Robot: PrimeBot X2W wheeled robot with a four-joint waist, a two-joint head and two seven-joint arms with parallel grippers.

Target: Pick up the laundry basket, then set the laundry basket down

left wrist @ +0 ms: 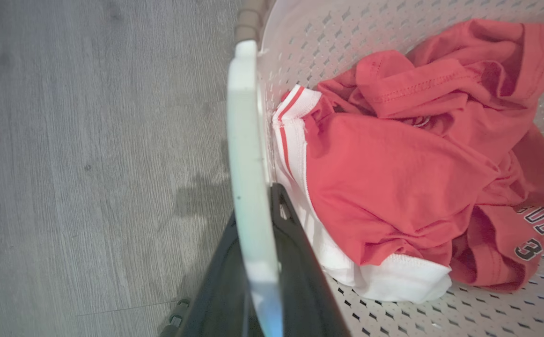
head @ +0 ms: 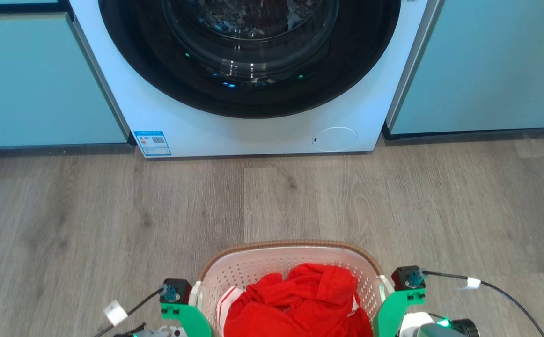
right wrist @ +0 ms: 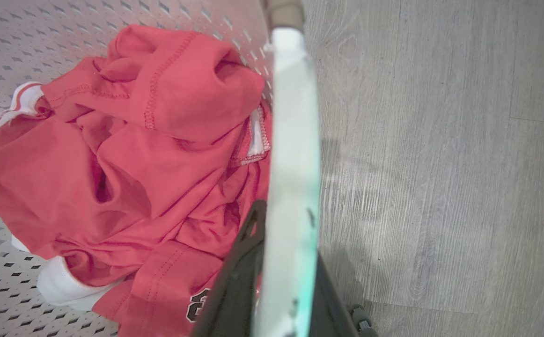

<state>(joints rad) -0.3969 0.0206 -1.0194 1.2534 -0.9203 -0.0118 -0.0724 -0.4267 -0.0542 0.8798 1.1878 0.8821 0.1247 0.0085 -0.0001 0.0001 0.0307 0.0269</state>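
The laundry basket point(head: 290, 244), white with perforated walls and a brown rim band, sits at the bottom centre of the head view. A crumpled red garment point(head: 309, 299) with white trim lies inside it. My left gripper point(head: 185, 299) is at its left side and my right gripper point(head: 396, 292) at its right. In the left wrist view, my left gripper point(left wrist: 258, 206) is shut on the white left handle point(left wrist: 246, 121), one dark finger on each side. My right gripper point(right wrist: 288, 224) is likewise shut on the right handle point(right wrist: 293, 117). Whether the basket touches the floor I cannot tell.
A white front-loading washing machine point(head: 253, 135) with a dark round door stands straight ahead. Pale teal cabinets flank it on the left point(head: 33, 79) and the right point(head: 487, 65). Grey wood floor point(head: 300, 196) stretches between the machine and the basket.
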